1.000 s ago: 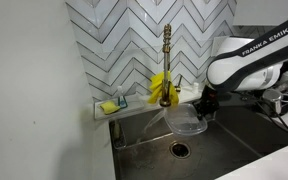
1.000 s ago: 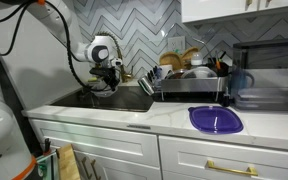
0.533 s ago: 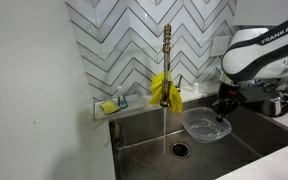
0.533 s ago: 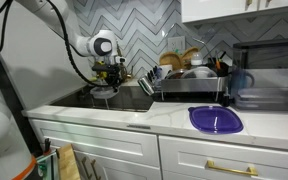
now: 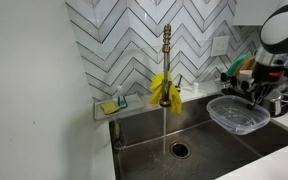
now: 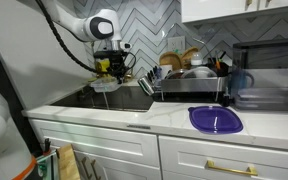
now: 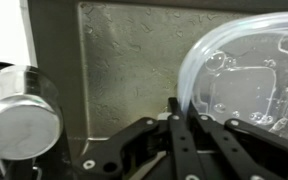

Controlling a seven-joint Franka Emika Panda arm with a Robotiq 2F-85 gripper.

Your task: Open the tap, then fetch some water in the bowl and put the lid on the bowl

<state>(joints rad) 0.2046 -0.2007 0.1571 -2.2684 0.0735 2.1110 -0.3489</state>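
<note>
The gripper [image 5: 248,94] is pinched narrow on the rim of the bowl [image 5: 239,116]. It has carried the bowl up and away from the tap [image 5: 167,55] since half a second ago, when the bowl hung lower and nearer the stream. The bowl is now above the sink's [image 5: 144,135] far side, well apart from the water [image 5: 164,128], which falls unblocked to the drain [image 5: 179,150]. In the wrist view the fingers [image 7: 176,125] meet at the bowl's [image 7: 246,85] edge, with drops inside it, and a shiny round metal object [image 7: 19,125] sits beside them. The lid [image 6: 216,119] lies on the counter in front of the rack [image 6: 189,82], which stands just beside the sink.
</note>
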